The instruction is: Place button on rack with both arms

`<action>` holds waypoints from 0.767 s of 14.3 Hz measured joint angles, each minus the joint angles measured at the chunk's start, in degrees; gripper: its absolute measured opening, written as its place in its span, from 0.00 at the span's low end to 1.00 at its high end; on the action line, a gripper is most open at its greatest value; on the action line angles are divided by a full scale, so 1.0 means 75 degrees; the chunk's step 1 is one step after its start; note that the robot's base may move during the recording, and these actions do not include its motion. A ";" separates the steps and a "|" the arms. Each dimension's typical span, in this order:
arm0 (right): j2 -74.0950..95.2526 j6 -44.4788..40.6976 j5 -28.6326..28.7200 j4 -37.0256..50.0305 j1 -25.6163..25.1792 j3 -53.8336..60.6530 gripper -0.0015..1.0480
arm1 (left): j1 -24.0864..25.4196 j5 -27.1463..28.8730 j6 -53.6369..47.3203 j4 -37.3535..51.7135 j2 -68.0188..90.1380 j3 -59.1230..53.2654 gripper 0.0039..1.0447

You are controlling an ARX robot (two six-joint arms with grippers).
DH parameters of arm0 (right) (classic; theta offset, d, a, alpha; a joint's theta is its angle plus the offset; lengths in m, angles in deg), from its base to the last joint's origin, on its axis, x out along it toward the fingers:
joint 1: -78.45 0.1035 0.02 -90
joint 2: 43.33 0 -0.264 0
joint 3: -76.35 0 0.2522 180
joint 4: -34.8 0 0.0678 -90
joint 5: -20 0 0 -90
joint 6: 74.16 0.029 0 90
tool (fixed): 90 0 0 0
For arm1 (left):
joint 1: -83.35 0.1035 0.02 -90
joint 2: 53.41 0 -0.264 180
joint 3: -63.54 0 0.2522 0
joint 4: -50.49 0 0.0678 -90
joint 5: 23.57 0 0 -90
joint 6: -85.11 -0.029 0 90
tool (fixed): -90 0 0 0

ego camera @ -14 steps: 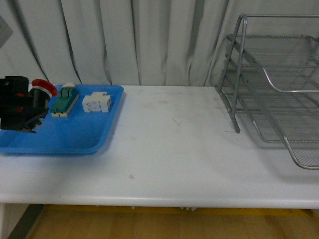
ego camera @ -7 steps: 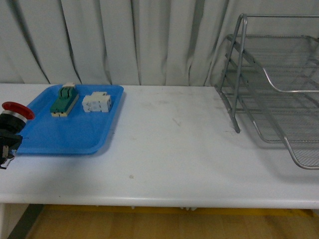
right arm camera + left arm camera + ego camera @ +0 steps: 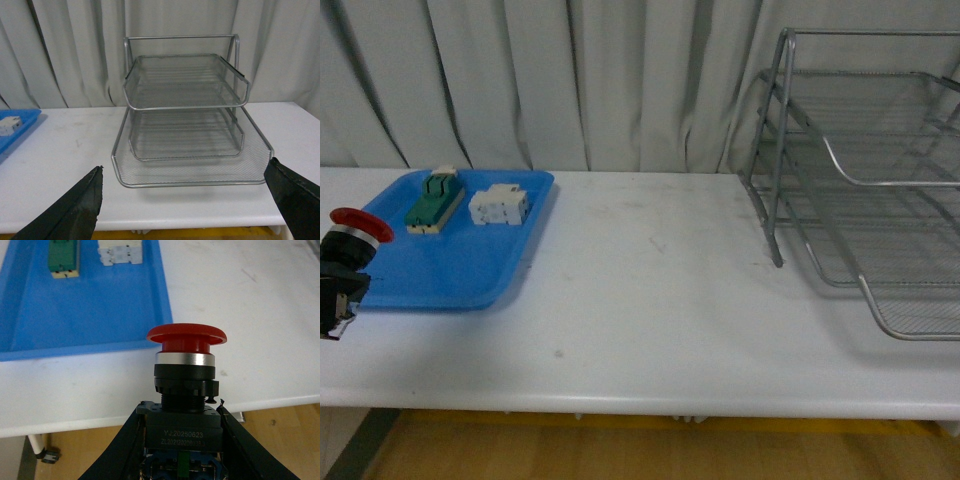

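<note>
Clamping the button [image 3: 186, 337], left fingers [image 3: 125, 446] have cleared the tray [image 3: 100, 305].

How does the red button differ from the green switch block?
Place: the button is clamped in the left gripper, outside the blue tray; the green switch block lies in that tray. Pose: the button is held tilted, cap on top; the green switch block lies flat. Shape: the button has a round red cap on a dark body; the green switch block is rectangular, green on cream. Both are small switches.
</note>
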 joint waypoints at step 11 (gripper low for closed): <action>0.0000 -0.0003 0.0003 0.0017 0.0000 0.0000 0.94 | -0.0245 0.0017 0.0026 -0.0117 -0.0035 0.0000 0.34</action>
